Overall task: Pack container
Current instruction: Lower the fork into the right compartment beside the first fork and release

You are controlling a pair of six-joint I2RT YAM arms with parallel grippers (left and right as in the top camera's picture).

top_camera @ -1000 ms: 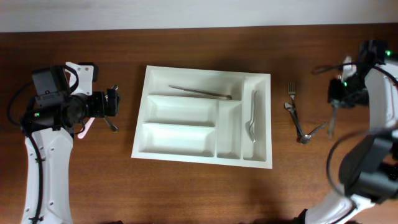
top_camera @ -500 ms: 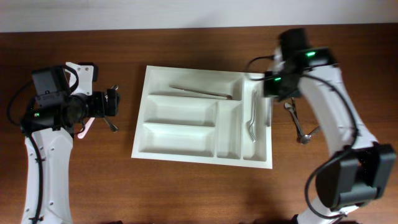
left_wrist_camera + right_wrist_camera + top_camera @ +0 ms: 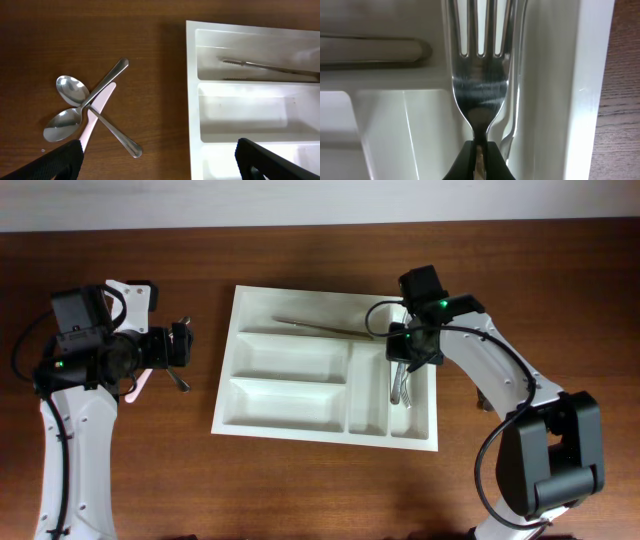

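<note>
The container is a large white cutlery tray in the middle of the table. A knife lies in its top long compartment and a fork lies in its far right vertical compartment. My right gripper is shut on the handle of a second fork, held tines forward low over the right vertical compartments. The lying fork shows just beneath it. My left gripper is open and empty, left of the tray's edge.
Two spoons and a pink-handled knife lie crossed on the wood left of the tray, also in the overhead view. My right arm covers the table right of the tray.
My right arm has swung from the table's far right side to over the tray's right compartments, carrying the fork. The left arm has not moved.
</note>
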